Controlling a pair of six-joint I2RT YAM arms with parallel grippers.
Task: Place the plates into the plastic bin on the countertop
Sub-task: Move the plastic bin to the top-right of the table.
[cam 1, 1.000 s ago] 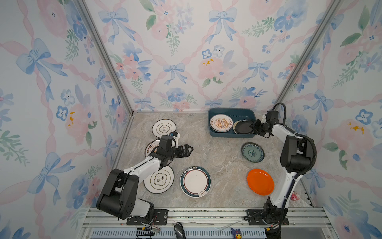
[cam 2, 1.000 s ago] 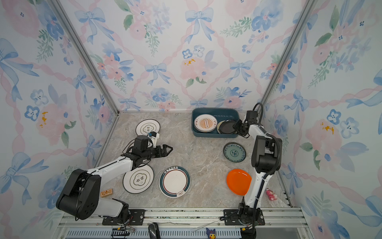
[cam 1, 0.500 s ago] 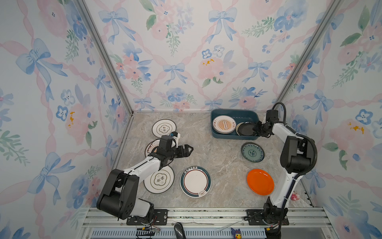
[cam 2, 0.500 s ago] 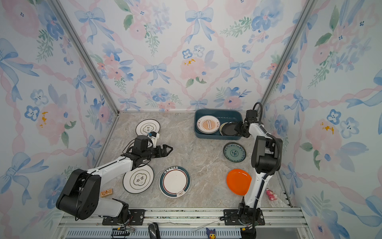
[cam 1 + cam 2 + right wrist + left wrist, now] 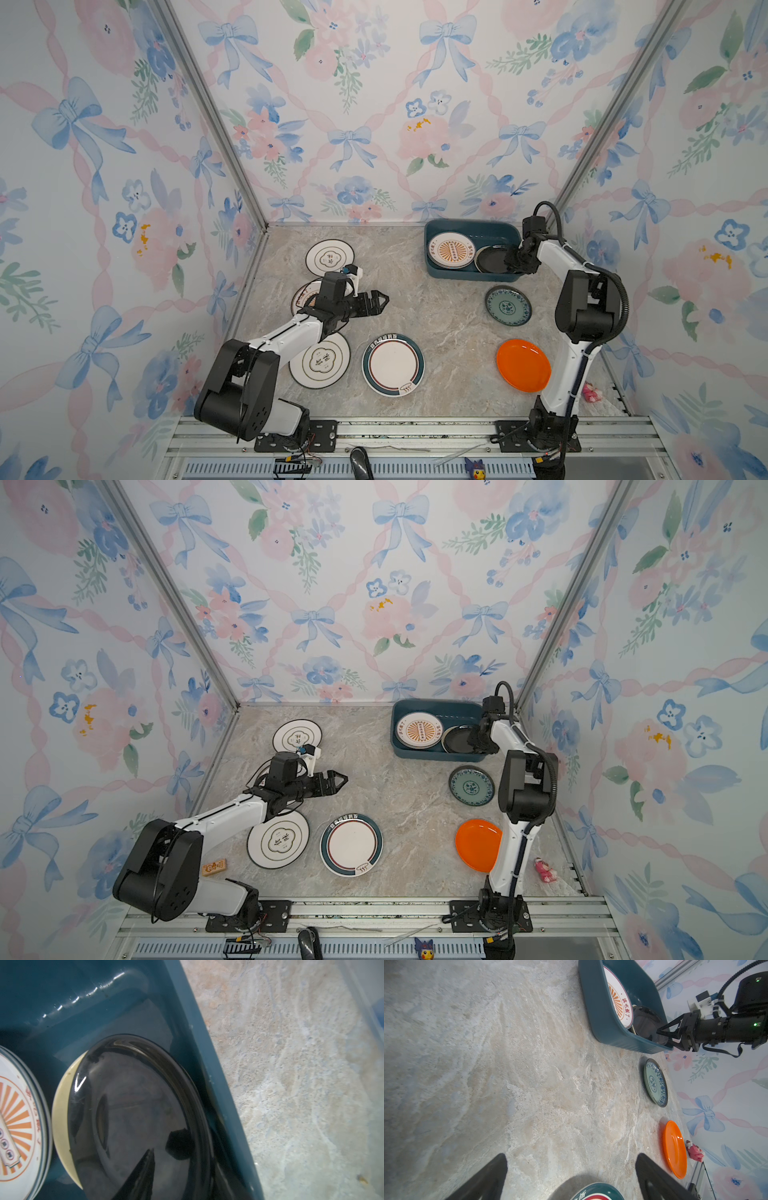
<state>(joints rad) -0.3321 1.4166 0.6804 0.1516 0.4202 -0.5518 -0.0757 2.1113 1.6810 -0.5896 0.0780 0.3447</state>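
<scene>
Poised at the right end of the teal plastic bin [image 5: 465, 274] with the right gripper [image 5: 514, 262], fingertips at the rim of the black plate [image 5: 490, 259] lying flat inside on a pale yellow plate [image 5: 62, 1105]; jaws partly spread, clamped or not impossible to tell. Likely next for that nearer arm: the blue-green patterned plate [image 5: 508, 305], flat just outside the bin's near wall. Left gripper [image 5: 380, 300] spread wide, empty, well left of the bin.

One plastic bin [image 5: 469, 274], upper right of centre. Plates visible inside it: at least four.
- one sunburst plate [image 5: 451, 250], on another plate
- one black plate [image 5: 492, 259]
- one pale yellow plate [image 5: 60, 1105] under the black

Plates on the countertop [image 5: 436, 316]: six.
- two gold-emblem plates [image 5: 330, 257], left of centre
- one second sunburst plate [image 5: 301, 293], part hidden
- one teal-rimmed plate [image 5: 392, 365]
- one blue-green plate [image 5: 508, 305]
- one orange plate [image 5: 523, 365]

Total plates counted: at least ten.
</scene>
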